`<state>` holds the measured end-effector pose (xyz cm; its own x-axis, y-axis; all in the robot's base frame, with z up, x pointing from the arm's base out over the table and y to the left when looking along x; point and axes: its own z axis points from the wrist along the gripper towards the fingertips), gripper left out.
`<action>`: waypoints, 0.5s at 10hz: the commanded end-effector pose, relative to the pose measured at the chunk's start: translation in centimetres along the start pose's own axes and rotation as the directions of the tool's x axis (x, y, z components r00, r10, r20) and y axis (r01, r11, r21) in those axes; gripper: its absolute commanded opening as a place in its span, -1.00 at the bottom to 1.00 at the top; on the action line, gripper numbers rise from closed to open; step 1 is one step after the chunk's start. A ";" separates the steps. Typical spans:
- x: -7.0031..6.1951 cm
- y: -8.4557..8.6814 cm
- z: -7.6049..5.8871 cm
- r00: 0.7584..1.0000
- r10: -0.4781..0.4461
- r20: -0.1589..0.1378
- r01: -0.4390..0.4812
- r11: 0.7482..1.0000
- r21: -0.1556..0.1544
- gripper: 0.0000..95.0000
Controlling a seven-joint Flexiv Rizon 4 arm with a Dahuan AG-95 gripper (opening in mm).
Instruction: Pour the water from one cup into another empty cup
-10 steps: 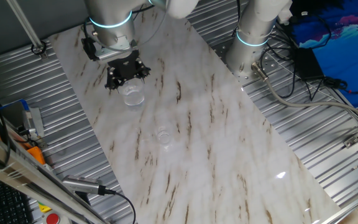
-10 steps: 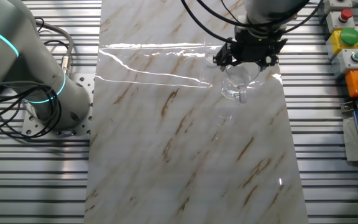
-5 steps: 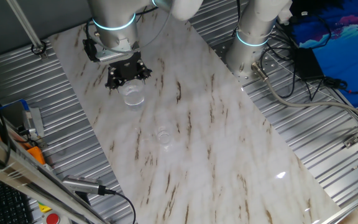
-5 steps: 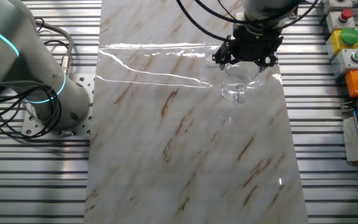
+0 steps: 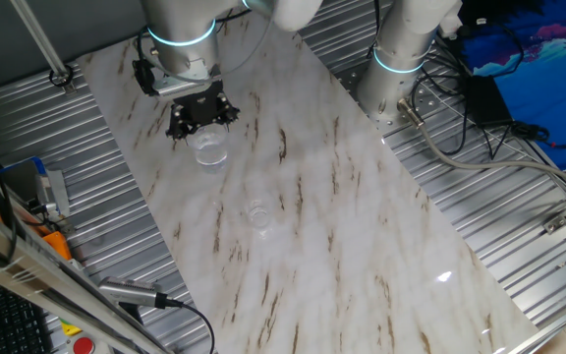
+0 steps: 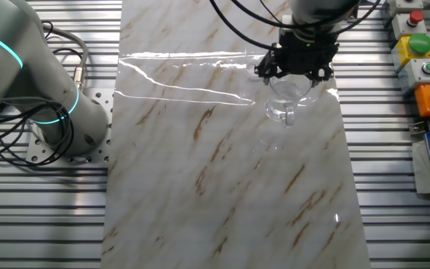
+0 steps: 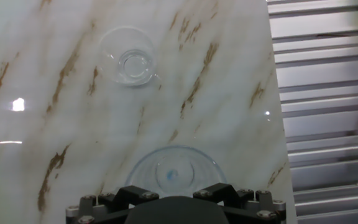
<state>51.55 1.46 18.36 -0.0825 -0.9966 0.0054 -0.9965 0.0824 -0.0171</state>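
The larger clear tumbler [image 5: 209,148] is held upright above the marble table near its far left end; it also shows in the other fixed view [image 6: 285,101] and at the bottom of the hand view [image 7: 174,173]. Water in it is barely visible. The smaller clear cup [image 5: 257,214] stands apart from it toward the table's middle, and shows at the top of the hand view [image 7: 131,61]. My gripper [image 5: 202,116] holds the tumbler, also seen in the other fixed view [image 6: 297,66]. Its fingers look spread and hold the tumbler.
The marble table [image 5: 342,216] lies on ribbed metal. A second robot base [image 5: 401,59] stands at the far right edge with cables beside it. A button box [image 6: 416,45] sits beside the table near the tumbler.
My gripper has stayed where it was. Both cups have stayed where they were.
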 end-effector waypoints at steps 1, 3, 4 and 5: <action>1.6 1.0 -0.9 1.000 0.000 -0.018 0.000 1.000 -0.002 -1.00; 2.2 1.8 -0.9 1.000 0.017 -0.024 -0.018 1.000 -0.006 -1.00; 2.1 1.9 -0.6 0.999 0.039 -0.034 -0.039 0.999 -0.003 -1.00; 1.6 1.8 -0.2 0.996 0.060 -0.059 -0.060 0.998 0.002 -1.00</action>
<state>49.56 -0.07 18.59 -0.1374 -0.9893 0.0497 -0.9905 0.1367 -0.0172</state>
